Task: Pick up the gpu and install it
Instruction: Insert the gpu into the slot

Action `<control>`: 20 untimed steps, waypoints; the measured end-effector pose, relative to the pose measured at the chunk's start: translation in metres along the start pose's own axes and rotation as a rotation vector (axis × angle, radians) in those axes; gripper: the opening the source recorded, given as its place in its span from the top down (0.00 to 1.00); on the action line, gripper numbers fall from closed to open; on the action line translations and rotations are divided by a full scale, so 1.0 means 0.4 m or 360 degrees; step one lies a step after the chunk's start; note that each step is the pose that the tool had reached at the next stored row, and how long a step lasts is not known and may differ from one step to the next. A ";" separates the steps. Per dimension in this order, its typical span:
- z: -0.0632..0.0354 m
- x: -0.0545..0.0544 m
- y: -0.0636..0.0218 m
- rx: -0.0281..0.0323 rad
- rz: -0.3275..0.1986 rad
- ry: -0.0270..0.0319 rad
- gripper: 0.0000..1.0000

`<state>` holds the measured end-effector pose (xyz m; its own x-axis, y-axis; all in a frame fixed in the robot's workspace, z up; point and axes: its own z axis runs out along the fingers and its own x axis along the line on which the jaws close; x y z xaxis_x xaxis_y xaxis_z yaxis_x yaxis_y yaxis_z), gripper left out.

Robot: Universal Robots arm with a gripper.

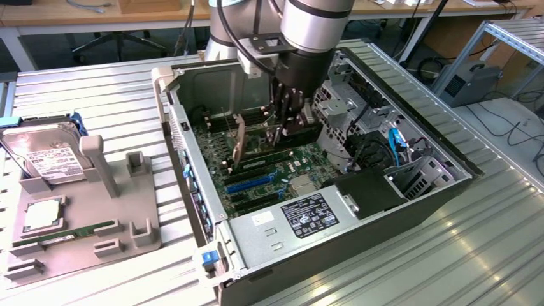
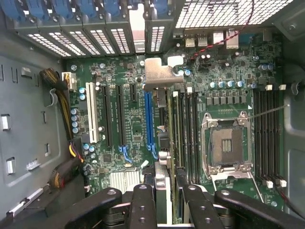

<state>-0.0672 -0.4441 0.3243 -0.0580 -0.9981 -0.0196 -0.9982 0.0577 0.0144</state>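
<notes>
My exterior camera sits high and off the arm [image 1: 314, 25], looking down at a slant into the open computer case [image 1: 365, 255] on the tabletop [image 1: 102, 89], from a middling distance. My wrist camera looks straight down past the jaws, close on the motherboard [image 2: 133, 133]. Both views share that board, its slots and the gpu [image 2: 159, 76] standing edge-on between the jaws.
</notes>
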 end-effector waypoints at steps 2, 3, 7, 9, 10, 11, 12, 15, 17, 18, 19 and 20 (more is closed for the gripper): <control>0.001 0.001 0.002 0.00000 0.0000 0.00001 0.73; 0.001 0.002 0.003 0.00000 0.0000 0.00000 0.73; 0.003 0.003 0.005 -0.00002 0.0000 0.00003 0.73; 0.004 0.004 0.006 -0.00001 0.0000 0.00002 0.73; 0.004 0.004 0.006 -0.00002 0.0000 0.00002 0.73; 0.005 0.004 0.007 -0.00001 0.0000 0.00001 0.73; 0.005 0.005 0.007 -0.00001 0.0000 0.00003 0.73; 0.006 0.006 0.010 -0.00001 0.0000 0.00002 0.73; 0.007 0.007 0.011 -0.00001 0.0000 0.00002 0.73; 0.007 0.007 0.012 -0.00001 0.0000 0.00001 0.73; 0.008 0.008 0.012 -0.00001 0.0000 0.00002 0.73; 0.008 0.008 0.013 -0.00002 0.0000 0.00002 0.73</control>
<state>-0.0727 -0.4470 0.3211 -0.0580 -0.9981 -0.0195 -0.9982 0.0577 0.0145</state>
